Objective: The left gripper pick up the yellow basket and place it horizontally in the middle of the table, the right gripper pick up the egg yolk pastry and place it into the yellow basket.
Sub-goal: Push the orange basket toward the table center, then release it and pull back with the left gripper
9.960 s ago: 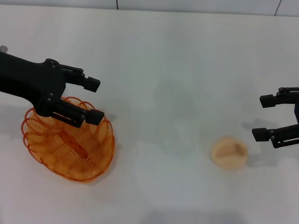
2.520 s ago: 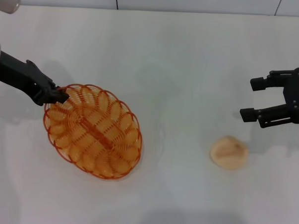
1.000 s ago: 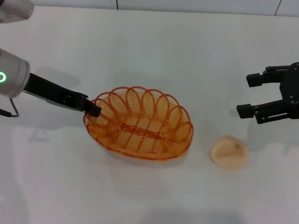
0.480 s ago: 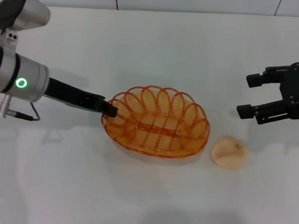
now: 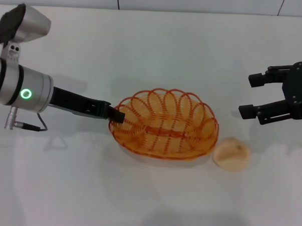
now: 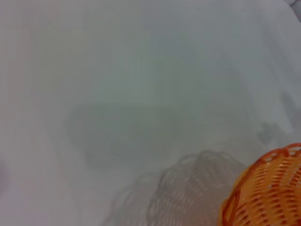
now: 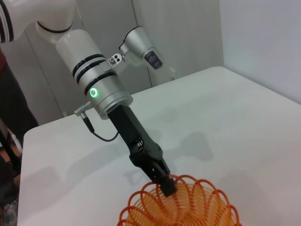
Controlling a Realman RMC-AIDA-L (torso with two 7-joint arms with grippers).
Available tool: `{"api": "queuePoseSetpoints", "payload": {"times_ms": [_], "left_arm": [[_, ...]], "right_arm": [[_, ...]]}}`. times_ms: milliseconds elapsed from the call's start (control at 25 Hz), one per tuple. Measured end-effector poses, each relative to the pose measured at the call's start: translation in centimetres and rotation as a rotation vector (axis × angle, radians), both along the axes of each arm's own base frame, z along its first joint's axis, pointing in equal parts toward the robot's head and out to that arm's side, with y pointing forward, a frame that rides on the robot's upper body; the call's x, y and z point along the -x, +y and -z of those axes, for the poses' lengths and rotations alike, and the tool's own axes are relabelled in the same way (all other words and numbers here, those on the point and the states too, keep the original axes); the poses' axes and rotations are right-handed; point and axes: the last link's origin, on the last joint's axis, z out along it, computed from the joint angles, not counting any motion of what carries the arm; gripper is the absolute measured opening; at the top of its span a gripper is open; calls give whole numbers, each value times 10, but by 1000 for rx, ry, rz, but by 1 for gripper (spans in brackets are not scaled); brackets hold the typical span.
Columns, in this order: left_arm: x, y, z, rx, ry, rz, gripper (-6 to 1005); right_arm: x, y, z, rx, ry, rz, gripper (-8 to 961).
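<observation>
The yellow basket (image 5: 165, 124) lies lengthwise across the middle of the white table (image 5: 158, 53). My left gripper (image 5: 117, 115) is shut on the basket's left rim and holds it; the right wrist view shows this grip (image 7: 167, 186) on the basket (image 7: 188, 207). An edge of the basket shows in the left wrist view (image 6: 268, 188), with its shadow on the table below. The egg yolk pastry (image 5: 232, 154) lies on the table just right of the basket. My right gripper (image 5: 253, 96) is open and empty, above and to the right of the pastry.
The table's far edge meets a pale wall (image 5: 196, 2) at the back. The left arm's silver-grey segment (image 5: 21, 90) with a green light reaches in over the table's left side.
My left gripper has carried the basket from the table's left to the middle and turned it crosswise; in the last half second it shifted a little further right. The right gripper hardly moved.
</observation>
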Motion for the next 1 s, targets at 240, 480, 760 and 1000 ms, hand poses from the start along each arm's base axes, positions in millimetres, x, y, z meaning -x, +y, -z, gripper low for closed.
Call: {"api": "queuePoseSetpoints", "payload": {"times_ms": [240,480,760,1000], "left_arm": [[5,-3,2,-2,8,-9,75],[7,-4,1,1,13,-14,75],[4,-2,-7,16,32,-23,75],[1,1,-16,12,79,-30,75]], "right_arm": [[1,0,0,4,1,-1,873],[1,0,2,10,1,-3,873],[2,0,2,16,1,-5,873],[4,0,2,18,0,-8,872]]}}
